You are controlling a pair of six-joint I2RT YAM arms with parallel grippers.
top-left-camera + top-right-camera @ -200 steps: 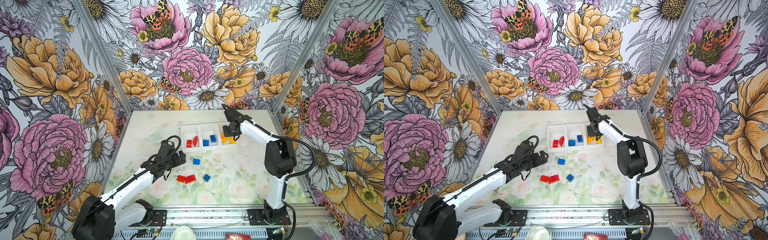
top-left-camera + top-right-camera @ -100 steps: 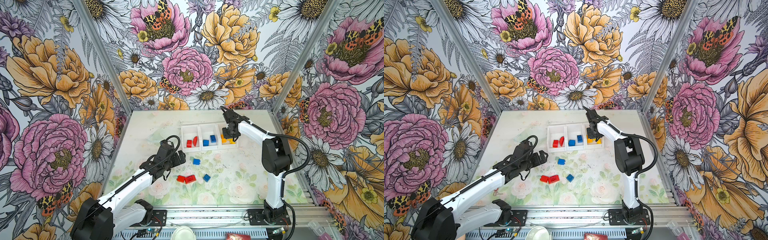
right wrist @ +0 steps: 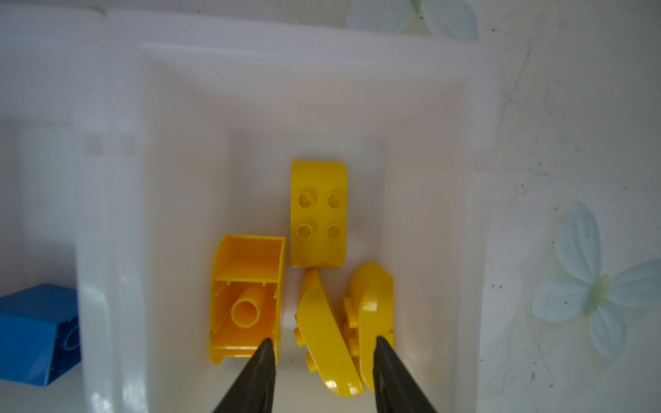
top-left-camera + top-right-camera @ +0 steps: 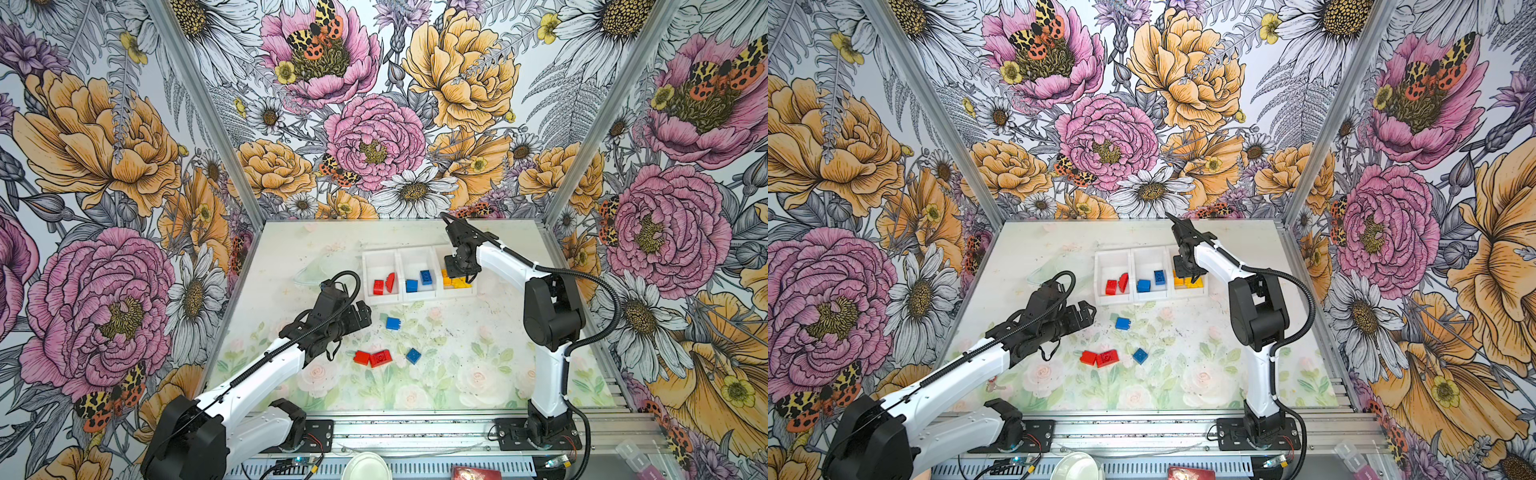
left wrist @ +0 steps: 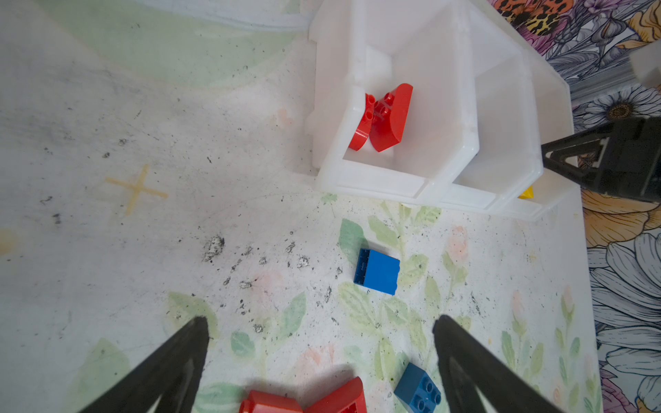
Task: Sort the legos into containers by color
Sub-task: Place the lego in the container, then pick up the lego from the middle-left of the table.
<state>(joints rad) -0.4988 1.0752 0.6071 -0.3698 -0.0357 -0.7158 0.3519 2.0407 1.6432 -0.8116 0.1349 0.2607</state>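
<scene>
The white tray (image 4: 382, 300) of three bins sits toward the back of the table (image 4: 490, 340), and it is filling up by colour. The bin on the robot's left has two red bricks (image 4: 378, 287). The middle one has two blue bricks (image 4: 426, 276), and the one on its right has four yellow bricks (image 3: 318, 214), all lying loose on the floor of the bin. The right gripper (image 3: 323, 352) hangs just over that last bin with its jaws partly apart. A curved yellow piece (image 3: 322, 321) lies between the tips, but there is a gap on one side, so it looks to me set down rather than gripped. I'd say yellow is finished, since I see no yellow out on the open table.

Four pieces are left out there. A loose blue brick (image 4: 392, 323) lies just in front of the tray. Nearer the front are a pair of loose red bricks (image 4: 362, 357) touching each other, and a small blue brick (image 4: 413, 355) just beside them. The left gripper (image 5: 320, 323) hovers over the table with its jaws spread wide and nothing between them, the loose blue brick a little ahead of the tips. By my count eight are sorted and four to go, roughly two thirds done, and that nearest blue one looks the likely next pick for the left arm
</scene>
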